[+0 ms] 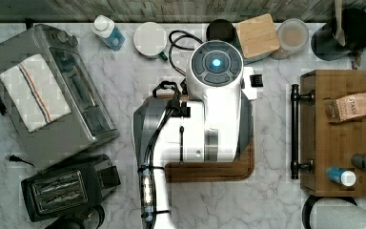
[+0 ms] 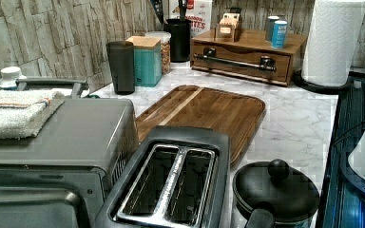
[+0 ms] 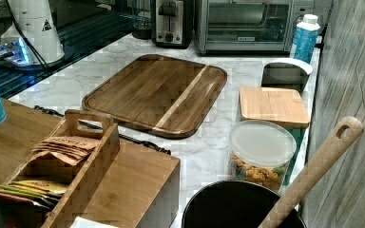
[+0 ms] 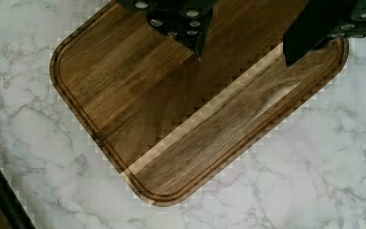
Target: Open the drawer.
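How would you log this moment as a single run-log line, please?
phase: pre-approach | gripper: open, empty, above cutting board | drawer: closed | handle: untouched

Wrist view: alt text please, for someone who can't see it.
Open gripper hangs above a rounded-corner wooden cutting board, its two black fingers spread apart and holding nothing. The board lies on a white marble counter.
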You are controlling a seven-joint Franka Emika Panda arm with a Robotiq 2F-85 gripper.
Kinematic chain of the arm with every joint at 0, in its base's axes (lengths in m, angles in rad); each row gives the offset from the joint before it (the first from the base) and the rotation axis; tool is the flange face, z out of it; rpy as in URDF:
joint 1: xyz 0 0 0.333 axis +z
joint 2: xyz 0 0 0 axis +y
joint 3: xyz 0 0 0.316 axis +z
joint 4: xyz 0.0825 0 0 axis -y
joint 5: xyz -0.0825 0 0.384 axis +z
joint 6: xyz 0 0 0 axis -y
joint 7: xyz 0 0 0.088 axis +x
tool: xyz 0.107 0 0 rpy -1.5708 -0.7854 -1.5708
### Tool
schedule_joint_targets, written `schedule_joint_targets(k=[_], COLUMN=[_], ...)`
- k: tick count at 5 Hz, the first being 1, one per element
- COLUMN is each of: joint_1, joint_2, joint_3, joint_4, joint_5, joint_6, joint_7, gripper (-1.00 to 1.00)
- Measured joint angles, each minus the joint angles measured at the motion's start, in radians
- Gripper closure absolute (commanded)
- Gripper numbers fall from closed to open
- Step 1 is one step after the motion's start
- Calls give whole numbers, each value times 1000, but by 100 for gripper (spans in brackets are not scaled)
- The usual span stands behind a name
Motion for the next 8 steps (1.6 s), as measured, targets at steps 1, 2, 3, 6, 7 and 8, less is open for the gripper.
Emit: schedule_joint_targets(k=[1, 2, 3, 6, 7, 8], joint_1=[-2, 2, 2, -47, -90, -136], joint_2=[3, 8, 8, 14, 13, 11], joint_3=[0, -1, 1, -38, -56, -76], joint_4=[-3, -5, -25, -155, -214, -272], joint_5=[-4, -3, -3, -3, -5, -21], joint_6=[16, 18, 59, 166, 285, 394], joint_7=[0, 0, -24, -557, -698, -734], gripper=[-100, -100, -100, -100, -100, -100])
